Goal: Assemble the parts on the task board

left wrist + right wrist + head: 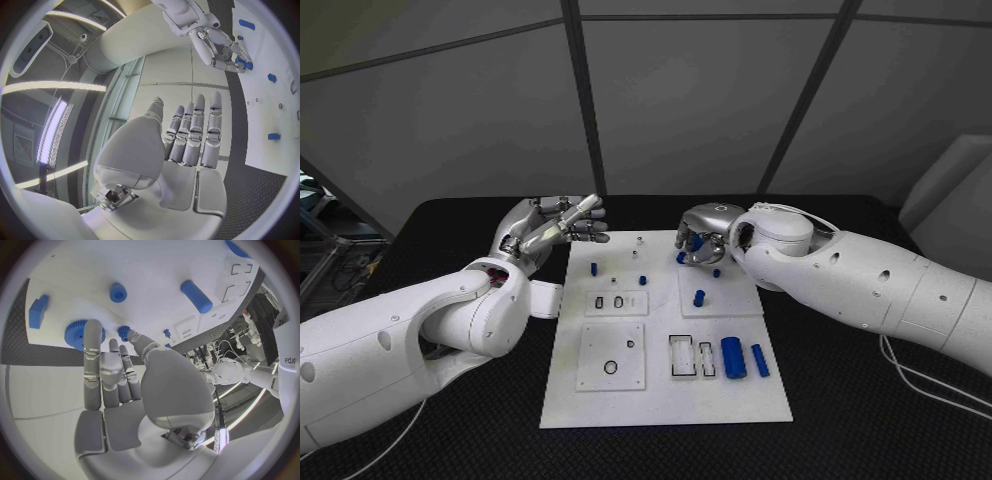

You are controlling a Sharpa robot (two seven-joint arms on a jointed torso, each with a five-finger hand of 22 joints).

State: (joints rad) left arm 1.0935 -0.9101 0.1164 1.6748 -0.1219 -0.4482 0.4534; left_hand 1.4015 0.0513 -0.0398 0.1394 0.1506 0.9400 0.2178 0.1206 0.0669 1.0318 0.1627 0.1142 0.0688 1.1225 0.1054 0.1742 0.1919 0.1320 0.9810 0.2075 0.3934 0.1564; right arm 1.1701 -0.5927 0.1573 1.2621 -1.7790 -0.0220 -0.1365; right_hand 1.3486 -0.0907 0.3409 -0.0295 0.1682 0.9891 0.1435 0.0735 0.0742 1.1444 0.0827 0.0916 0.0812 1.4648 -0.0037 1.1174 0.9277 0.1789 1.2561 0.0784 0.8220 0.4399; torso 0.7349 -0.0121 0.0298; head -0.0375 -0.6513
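Head looks down; wrists close (seemingly) share task board [664,390].

A black table [848,420] stands before grey wall panels [689,90].

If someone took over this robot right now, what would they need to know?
Left robot hand: raised beside the task board, fingers straight and apart, holding nothing.
Right robot hand: fingertips down at the board's far edge, by a blue gear; whether it grips a part cannot be told.
Parts: two blue cylinders lie near the robot on the board's right; small blue pegs stand further in.
Done: cannot tell. Left: the loose cylinders and other parts are not yet placed.
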